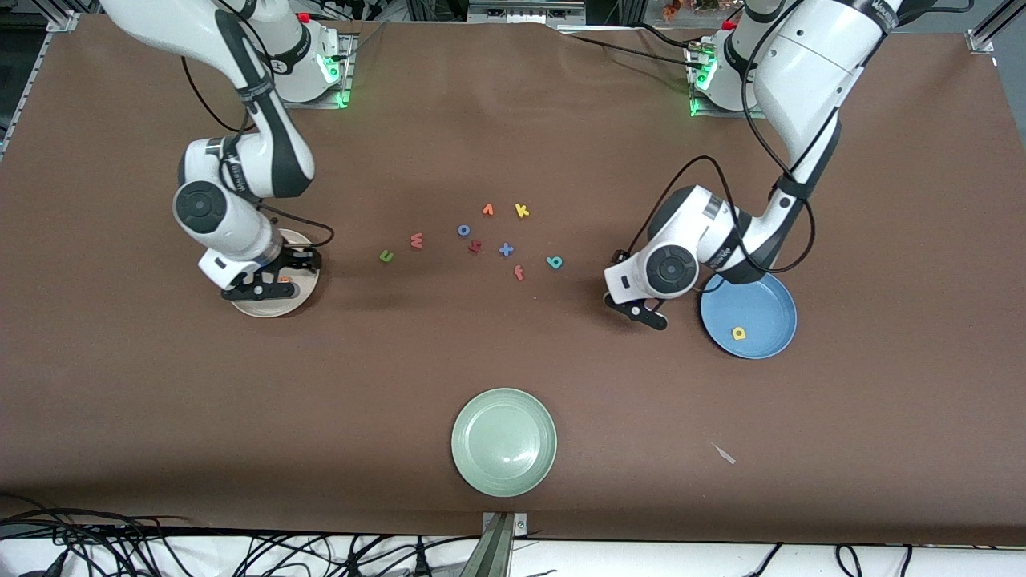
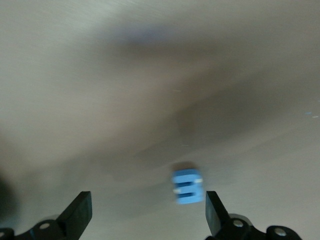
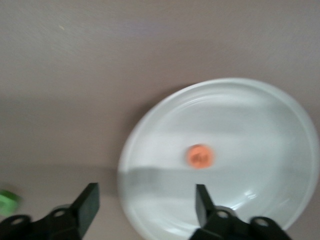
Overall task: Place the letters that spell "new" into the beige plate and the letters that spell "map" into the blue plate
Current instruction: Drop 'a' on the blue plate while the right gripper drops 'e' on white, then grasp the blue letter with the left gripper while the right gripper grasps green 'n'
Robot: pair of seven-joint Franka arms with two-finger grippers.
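Observation:
My right gripper (image 1: 274, 277) (image 3: 146, 195) hangs open over the beige plate (image 1: 272, 311) (image 3: 150, 115), and the orange "e" (image 1: 284, 280) (image 3: 200, 156) lies loose in that plate. The green "n" (image 1: 386, 256) (image 3: 7, 201) and the pinkish-red "w" (image 1: 416, 240) lie on the table mid-way between the arms. My left gripper (image 1: 637, 308) (image 2: 147, 200) is open low over the table beside the blue plate (image 1: 761, 304), which holds the yellow "a" (image 1: 738, 333). The blue "m" (image 2: 188, 186) sits between its fingers, untouched. The teal "p" (image 1: 554, 262) lies on the table.
Other letters cluster mid-table: blue "o" (image 1: 463, 230), orange "v" (image 1: 487, 210), yellow "k" (image 1: 522, 211), blue "x" (image 1: 506, 250), red "f" (image 1: 519, 273). A pale green plate (image 1: 503, 441) sits nearest the front camera.

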